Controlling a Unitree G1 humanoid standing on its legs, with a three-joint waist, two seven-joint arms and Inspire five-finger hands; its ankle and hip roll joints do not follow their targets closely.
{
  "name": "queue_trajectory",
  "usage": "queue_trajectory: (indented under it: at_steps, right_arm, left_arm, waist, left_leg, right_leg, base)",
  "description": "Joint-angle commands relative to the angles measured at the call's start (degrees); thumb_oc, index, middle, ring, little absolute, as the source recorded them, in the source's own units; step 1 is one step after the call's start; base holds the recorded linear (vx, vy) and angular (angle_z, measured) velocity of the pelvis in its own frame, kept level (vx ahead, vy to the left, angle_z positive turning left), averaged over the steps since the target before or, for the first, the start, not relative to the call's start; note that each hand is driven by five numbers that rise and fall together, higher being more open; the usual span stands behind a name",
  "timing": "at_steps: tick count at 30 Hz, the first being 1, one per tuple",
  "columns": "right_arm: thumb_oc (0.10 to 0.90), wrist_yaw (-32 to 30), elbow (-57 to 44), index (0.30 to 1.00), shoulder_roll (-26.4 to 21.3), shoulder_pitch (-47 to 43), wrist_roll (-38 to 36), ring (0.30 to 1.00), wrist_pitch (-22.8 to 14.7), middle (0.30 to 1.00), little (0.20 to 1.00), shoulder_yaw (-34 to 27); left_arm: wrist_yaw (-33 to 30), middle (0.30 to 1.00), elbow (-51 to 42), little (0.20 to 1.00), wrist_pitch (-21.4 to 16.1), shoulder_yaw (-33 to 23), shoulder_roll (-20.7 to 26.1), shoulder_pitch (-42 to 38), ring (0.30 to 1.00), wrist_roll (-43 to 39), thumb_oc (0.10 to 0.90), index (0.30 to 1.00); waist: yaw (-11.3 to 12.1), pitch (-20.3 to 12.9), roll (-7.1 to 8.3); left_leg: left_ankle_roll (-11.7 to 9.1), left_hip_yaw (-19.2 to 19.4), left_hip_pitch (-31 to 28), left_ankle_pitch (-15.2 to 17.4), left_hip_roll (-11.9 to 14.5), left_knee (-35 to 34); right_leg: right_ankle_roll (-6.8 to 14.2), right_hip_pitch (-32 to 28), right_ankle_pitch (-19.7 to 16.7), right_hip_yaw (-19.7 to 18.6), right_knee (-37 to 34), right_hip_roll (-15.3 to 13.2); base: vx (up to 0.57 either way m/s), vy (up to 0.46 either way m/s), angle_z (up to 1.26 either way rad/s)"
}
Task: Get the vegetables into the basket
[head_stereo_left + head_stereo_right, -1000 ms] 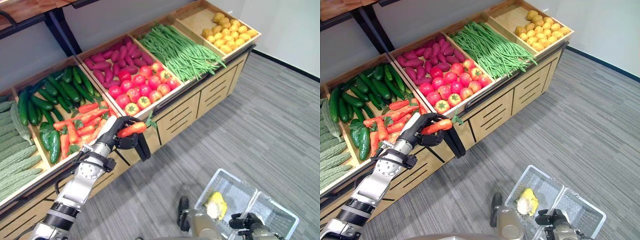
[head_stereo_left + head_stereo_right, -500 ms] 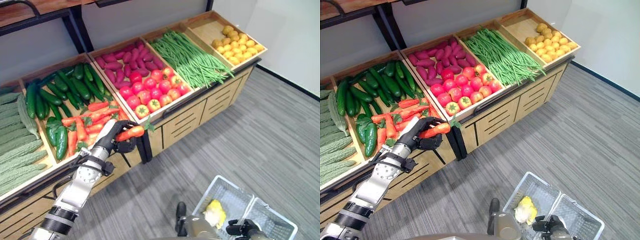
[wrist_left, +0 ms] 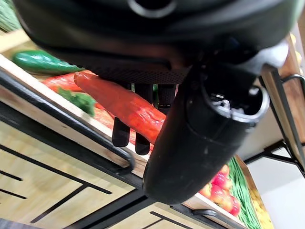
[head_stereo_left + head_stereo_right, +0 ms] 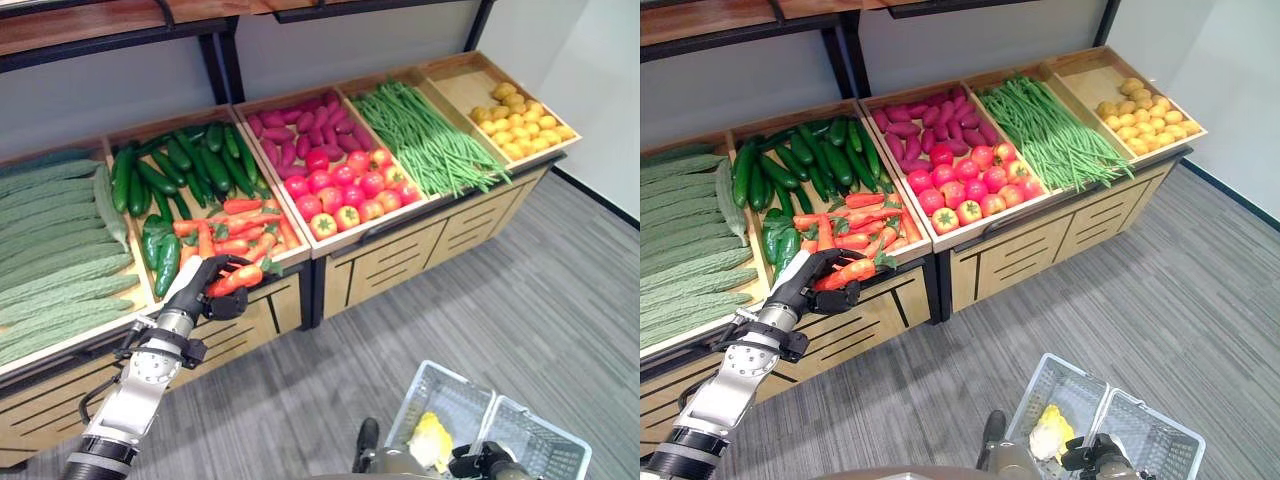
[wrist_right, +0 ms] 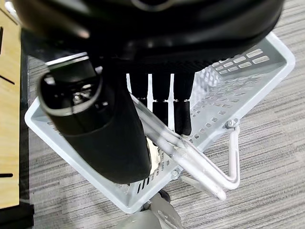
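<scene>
My left hand (image 4: 203,287) is shut on an orange-red carrot (image 4: 236,279), held level just in front of the carrot bin's front rim (image 4: 289,258). In the left wrist view the carrot (image 3: 121,107) lies across the palm with the thumb (image 3: 200,138) beside it. At the bottom right my right hand (image 4: 1086,459) is shut on the handles (image 5: 190,160) of a white mesh basket (image 4: 545,440). A pale yellow vegetable (image 4: 431,438) lies inside the basket.
A long wooden produce stand (image 4: 400,255) holds bins of bitter gourds (image 4: 50,260), cucumbers (image 4: 180,165), carrots (image 4: 235,225), purple sweet potatoes (image 4: 295,125), tomatoes (image 4: 345,190), green beans (image 4: 425,135) and yellow fruit (image 4: 520,120). Grey carpet (image 4: 520,300) lies between stand and basket.
The whole view has shifted, so the camera moved. My left hand keeps the carrot and now sits further left along the stand, by the carrot bin's front. The right hand still holds the basket.
</scene>
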State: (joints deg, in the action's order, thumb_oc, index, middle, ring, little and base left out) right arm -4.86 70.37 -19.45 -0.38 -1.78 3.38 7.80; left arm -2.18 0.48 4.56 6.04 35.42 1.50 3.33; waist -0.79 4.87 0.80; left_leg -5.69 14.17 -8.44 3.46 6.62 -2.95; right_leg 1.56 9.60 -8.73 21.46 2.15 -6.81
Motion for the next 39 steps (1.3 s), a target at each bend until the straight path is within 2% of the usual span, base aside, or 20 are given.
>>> queue_trajectory:
  at_steps: [1,5,13,16,19,20,21,24,26,28,33,37,39]
  right_arm:
    - [0.4,1.89,0.67,0.3,1.97,-0.63,4.98,0.3,0.25,0.3,0.3,4.33]
    - [0.4,2.19,0.78,0.3,2.06,-1.13,5.89,0.3,0.27,0.3,0.3,5.02]
    - [0.4,2.23,0.57,0.3,1.82,-0.44,5.77,0.3,0.29,0.3,0.3,3.32]
    - [0.4,2.09,0.11,0.3,1.23,-0.71,5.64,0.3,0.18,0.3,0.3,3.12]
    - [0.4,2.05,-0.39,0.3,1.47,-1.57,5.54,0.3,0.12,0.3,0.3,3.2]
    - [0.4,2.05,-0.4,0.3,1.49,-1.61,5.53,0.3,0.14,0.3,0.3,3.26]
    - [0.4,1.99,-0.67,0.3,1.83,-1.93,5.65,0.3,0.1,0.3,0.3,3.71]
    - [0.4,2.01,-0.85,0.3,2.2,-2.23,5.64,0.3,-0.08,0.3,0.3,4.47]
    - [0.4,1.87,-0.56,0.3,2.8,-2.72,5.78,0.3,-0.15,0.3,0.3,5.66]
    - [0.4,1.73,-0.48,0.3,3.22,-2.8,5.72,0.3,-0.16,0.3,0.3,5.68]
    - [0.4,1.85,-0.36,0.3,4.1,-3.44,6.07,0.3,-0.06,0.3,0.3,6.0]
    - [0.4,2.09,-0.84,0.3,4.08,-4.22,6.88,0.3,-0.04,0.3,0.3,6.51]
    - [0.4,2.24,-1.3,0.3,3.63,-4.04,7.42,0.3,-0.13,0.3,0.3,6.39]
  left_arm:
    - [-2.57,0.3,-8.28,0.3,-4.24,-5.96,2.97,-2.86,0.3,0.69,0.4,0.3]
    - [-2.37,0.3,-9.09,0.3,-4.29,-7.65,3.56,-1.35,0.3,0.88,0.4,0.3]
    - [-1.88,0.3,-10.73,0.3,-4.19,-9.38,3.85,0.11,0.3,0.87,0.4,0.3]
    - [-2.09,0.3,-10.48,0.3,-4.4,-9.05,4.49,-1.27,0.3,0.82,0.4,0.3]
    - [-2.7,0.3,-10.07,0.3,-4.54,-8.82,5.61,-2.82,0.3,0.79,0.4,0.3]
    - [-2.73,0.3,-9.97,0.3,-4.59,-8.85,5.65,-2.85,0.3,0.78,0.4,0.3]
    - [-3.06,0.3,-9.79,0.3,-4.7,-8.89,6.14,-3.4,0.3,0.57,0.4,0.3]
    - [-3.08,0.3,-9.37,0.3,-4.84,-8.36,6.63,-4.51,0.3,0.1,0.4,0.3]
    - [-3.16,0.3,-8.99,0.3,-4.6,-7.67,7.51,-5.43,0.3,-0.92,0.4,0.3]
    - [-3.28,0.3,-9.07,0.3,-4.52,-7.94,7.64,-5.25,0.3,-1.13,0.4,0.3]
    - [-3.33,0.3,-9.37,0.3,-4.32,-9.25,7.9,-4.09,0.3,-1.4,0.4,0.3]
    - [-3.46,0.3,-9.19,0.3,-4.09,-11.06,8.14,-2.43,0.3,-0.44,0.4,0.3]
    - [-3.12,0.3,-8.98,0.3,-4.02,-11.21,7.57,-1.92,0.3,-0.01,0.4,0.3]
  waist:
    - [-0.02,0.06,2.53]
    - [0.97,0.41,2.61]
    - [0.57,1.21,3.14]
    - [0.11,2.8,3.64]
    - [-1.72,3.93,4.35]
    - [-1.51,3.79,4.41]
    - [-2.09,3.72,4.6]
    - [-1.98,3.79,4.43]
    - [-0.68,3.09,3.69]
    - [-0.21,2.63,3.71]
    - [2.23,0.83,5.06]
    - [4.49,0.16,6.94]
    - [4.42,0.44,6.99]
  left_leg:
    - [1.55,-0.53,2.14,-1.74,-2.32,-1.42]
    - [1.59,-2.47,2.96,-2.1,-2.57,-1.41]
    - [2.85,-1.61,3.25,-0.4,-4.3,0.24]
    - [3.45,-0.87,5.46,1.08,-5.19,3.95]
    - [4.33,3.34,8.16,1.64,-6.26,4.83]
    - [4.35,3.63,8.29,1.67,-6.27,4.83]
    - [4.36,4.73,8.92,1.41,-6.24,4.54]
    - [4.26,4.84,10.76,0.62,-4.95,5.01]
    - [3.8,6.37,12.38,-1.43,-2.32,3.4]
    - [3.51,7.08,12.53,-2.45,-1.83,2.32]
    - [3.0,9.47,13.87,-3.75,-0.45,2.46]
    - [2.44,12.68,14.49,-3.57,0.18,4.29]
    - [2.05,12.38,14.05,-3.09,0.39,5.7]
  right_leg:
    - [8.11,-8.05,3.91,-4.7,-2.0,-5.27]
    - [8.03,-8.52,4.27,-2.91,-1.43,-6.08]
    - [9.01,-7.61,3.12,-4.0,-0.83,-7.65]
    - [9.46,-6.0,1.68,-5.83,-0.72,-8.29]
    - [11.47,-0.75,-3.95,-10.36,-2.96,-8.24]
    - [11.5,-0.48,-4.11,-10.68,-3.03,-8.19]
    - [12.15,1.25,-5.76,-12.56,-3.59,-7.91]
    - [12.41,2.33,-5.4,-14.69,-2.65,-7.55]
    - [12.04,-0.85,-3.01,-12.98,-2.51,-8.29]
    - [12.1,-2.23,-2.71,-12.43,-2.64,-8.73]
    - [12.72,-6.42,-2.93,-10.11,-2.49,-10.41]
    - [13.44,-8.89,-4.46,-3.94,-4.41,-11.33]
    - [13.08,-7.68,-2.68,-2.68,-2.9,-11.26]
  base:
    - [-0.03,-0.01,0.24]
    - [-0.03,0.005,0.36]
    - [-0.01,0.051,0.04]
    - [-0.11,0.1,-0.17]
    - [-0.15,0.143,-0.68]
    - [-0.12,0.117,-0.98]
    - [-0.04,0.041,-0.6]
    - [-0.1,-0.058,-0.34]
    - [-0.22,-0.124,-0.04]
    - [-0.11,-0.053,-0.11]
    - [-0.09,-0.085,-0.4]
    - [-0.08,-0.075,-0.29]
    - [0.05,-0.083,-0.47]
